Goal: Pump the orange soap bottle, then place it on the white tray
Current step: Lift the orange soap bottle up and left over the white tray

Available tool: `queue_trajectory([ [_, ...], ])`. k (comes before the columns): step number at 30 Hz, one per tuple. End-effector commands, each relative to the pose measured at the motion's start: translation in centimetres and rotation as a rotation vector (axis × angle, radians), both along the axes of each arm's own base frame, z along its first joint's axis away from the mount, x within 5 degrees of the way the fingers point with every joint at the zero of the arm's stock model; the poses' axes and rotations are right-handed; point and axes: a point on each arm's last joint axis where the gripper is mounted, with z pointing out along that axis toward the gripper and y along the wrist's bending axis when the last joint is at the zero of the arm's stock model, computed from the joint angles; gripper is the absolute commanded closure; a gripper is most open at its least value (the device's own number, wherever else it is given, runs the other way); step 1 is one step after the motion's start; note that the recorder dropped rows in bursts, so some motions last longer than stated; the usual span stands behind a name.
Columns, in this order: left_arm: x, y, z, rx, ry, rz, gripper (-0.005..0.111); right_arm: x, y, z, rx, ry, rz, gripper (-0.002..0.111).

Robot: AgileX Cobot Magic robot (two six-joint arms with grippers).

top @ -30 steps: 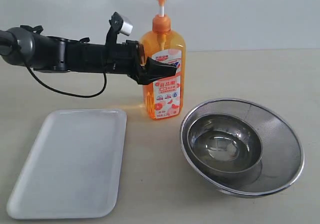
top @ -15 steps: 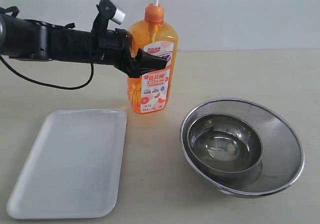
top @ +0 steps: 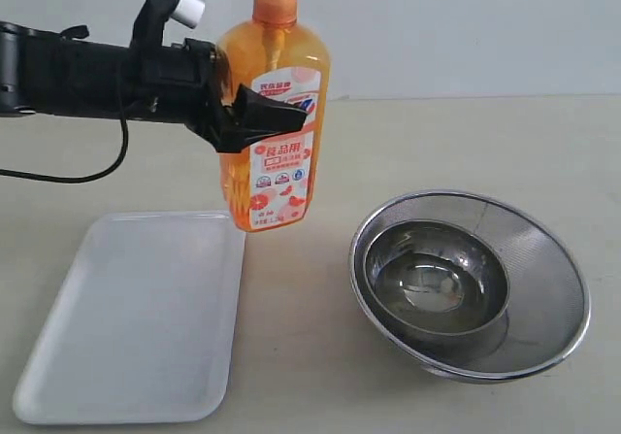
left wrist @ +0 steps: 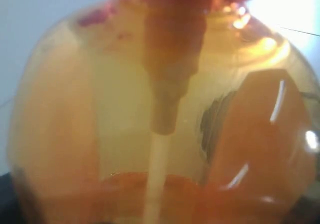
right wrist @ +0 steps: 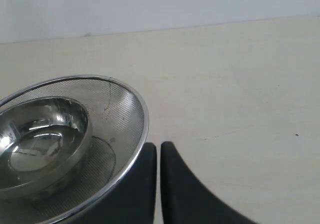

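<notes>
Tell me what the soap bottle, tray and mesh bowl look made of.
The orange soap bottle looks like clear tinted plastic, glossy: the dip tube shows through it. The white tray seems smooth, opaque plastic, faintly shiny. The mesh bowl looks like polished steel: fine weave, mirror-bright rim.

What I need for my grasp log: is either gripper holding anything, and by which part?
The left gripper clamps the bottle around its upper body, just below the shoulder. The right gripper is shut on nothing.
</notes>
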Motion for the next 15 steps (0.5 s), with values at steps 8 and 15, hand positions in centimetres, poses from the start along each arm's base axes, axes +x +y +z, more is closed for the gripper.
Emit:
queue_trajectory([
  [8, -5.3, 1.6, 5.5, -0.113, -0.003, 0.09, 0.102, 0.0, 0.0, 0.1, -0.004, -0.016, -0.003, 0.108],
  [15, -9.4, 3.0, 6.6, -0.082, -0.013, 0.223, 0.102, 0.0, 0.0, 0.1, -0.004, -0.016, -0.003, 0.108],
])
